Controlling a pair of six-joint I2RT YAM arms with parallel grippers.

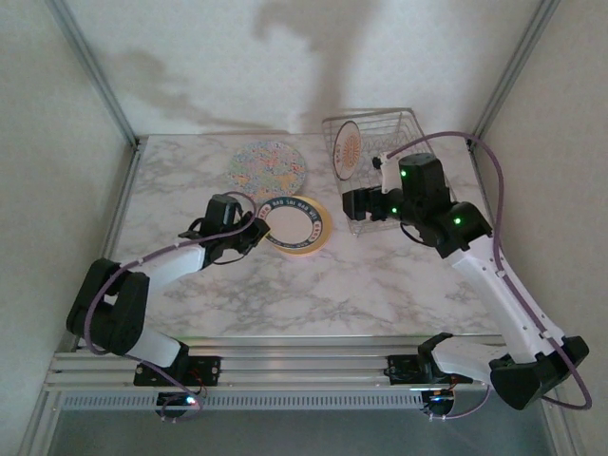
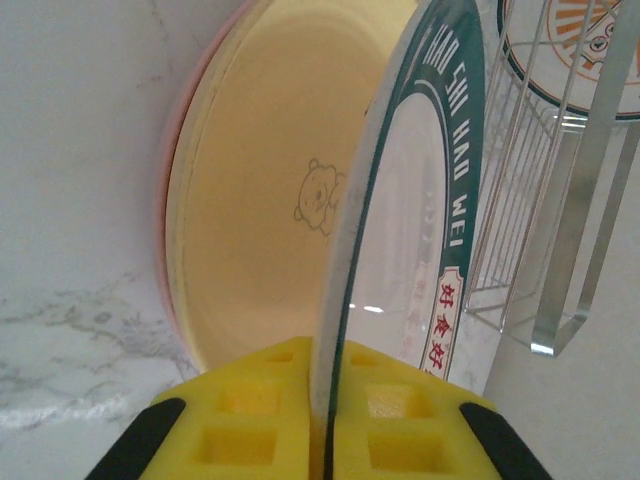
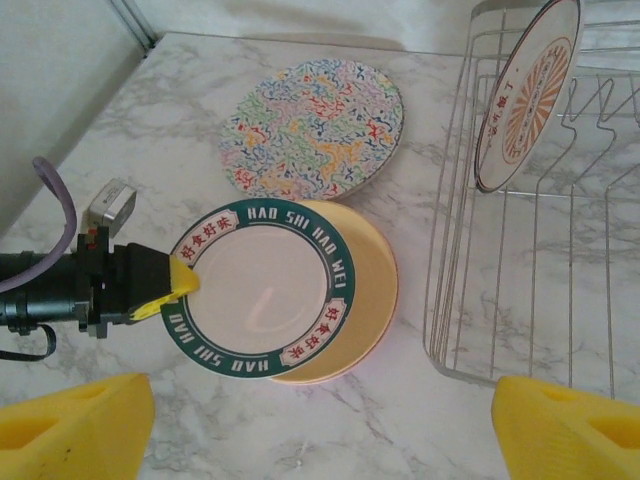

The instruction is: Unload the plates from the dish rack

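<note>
I count the job as well past halfway, as far as I can see. The floral plate (image 3: 312,128) lies flat on the table (image 1: 399,275), left of the rack (image 1: 385,138) and apart from the others. Nearer to me, the yellow plate (image 3: 368,280) is also down on the table. A pink rim shows under its edge, so I take a pink plate (image 2: 163,220) to lie beneath it.

The step in hand is the green-rimmed plate (image 3: 260,288). My left gripper (image 2: 325,410) is clamped on its near-left rim, pads pressed to both faces. The plate sits over the yellow one, offset to the left. From the left wrist, the held side looks raised off the yellow plate. I cannot tell whether the far edge touches yet, so I judge this plate out of the rack but not yet let go.

One plate is left that I can see: the orange plate (image 3: 528,95) stands upright in the rack's back slots, leaning a little. My right gripper (image 3: 320,383) hangs at the rack's front, jaws spread wide, holding nothing. I would send it for that plate.
</note>
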